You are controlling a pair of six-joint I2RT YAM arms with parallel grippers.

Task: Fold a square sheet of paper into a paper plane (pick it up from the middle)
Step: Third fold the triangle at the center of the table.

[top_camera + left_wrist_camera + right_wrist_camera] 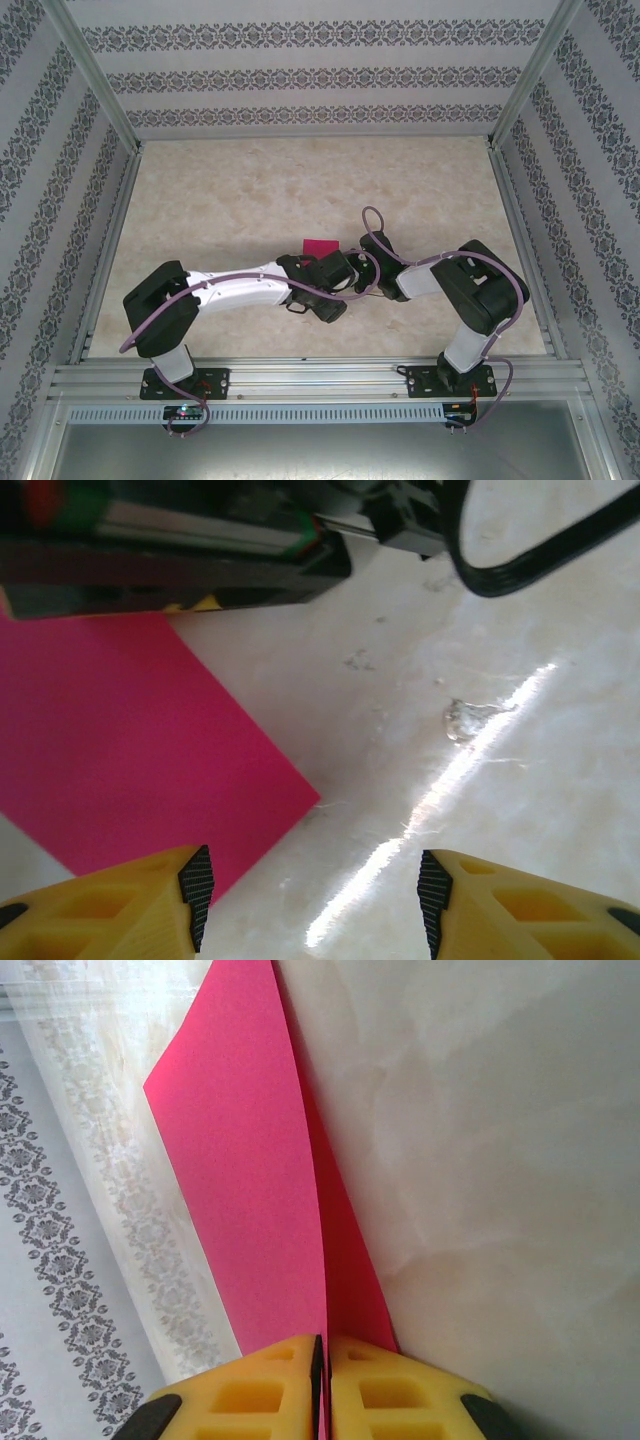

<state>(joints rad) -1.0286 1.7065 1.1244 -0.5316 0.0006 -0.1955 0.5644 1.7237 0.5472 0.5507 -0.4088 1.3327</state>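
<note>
Looking down from above, the white-and-black left arm [240, 285] reaches in from the left. The darker right arm [440, 278] bends in from the right. Their wrists meet over the middle of the pale marbled tabletop [250, 190]. A corner of the thin magenta-pink square sheet of paper [322, 246] pokes out just beyond them. The dark wrist housings cover the fingers from here, so I cannot tell how either tool stands. Grey patterned wall panels [300, 80] box the table in on three sides.

Down at the left wrist, the left gripper [310, 890] has its yellow fingers [150, 905] standing well apart. Their black ribbed pads face each other with only bare table in the gap. The square sheet of paper [130, 740] lies on the tabletop to the left, one corner pointing toward that gap. The left finger overlaps the sheet's near edge in the view, but I cannot tell whether it touches. A dark machine housing [170, 550] runs along the top, with a black cable [520, 565] looping beside it.

At the right wrist, the right gripper [322, 1360] has its two yellow fingers pressed together on the paper. The sheet [250, 1160] is bent double. A broad layer and a narrower one behind it meet along a line that runs straight into the pinch. It rises between the patterned wall on the left and the marbled surface on the right.
</note>
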